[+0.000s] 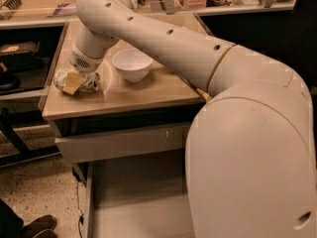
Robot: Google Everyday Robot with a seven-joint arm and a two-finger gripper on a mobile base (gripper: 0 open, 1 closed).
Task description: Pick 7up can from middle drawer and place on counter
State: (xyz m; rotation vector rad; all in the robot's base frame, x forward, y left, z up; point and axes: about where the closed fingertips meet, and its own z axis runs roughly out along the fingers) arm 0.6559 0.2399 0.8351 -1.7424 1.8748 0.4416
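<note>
Worrying first about the edge: the 7up can [62, 80] sits on the counter [143, 97] close to its 9 o'clock rim, and the gripper [74, 82] is right against it. Whether the gripper clamps the can or has let go I cannot tell, since the wrist covers most of both; the can is not upright but lies on its side.

If I pull away with the can not fully freed, or drift toward 9 o'clock, I judge the light, dented can could tip and roll off that rim. A swing toward 3 o'clock could instead clip the white bowl [132, 64], which stands near, at about the can's 2 o'clock.

The middle drawer [141, 202] stands pulled out at 6 o'clock, below the counter.

The arm [168, 39] rises from the bulky base at 4 o'clock, runs across the counter toward 11 o'clock, then bends sharply so the wrist points down onto the can.
</note>
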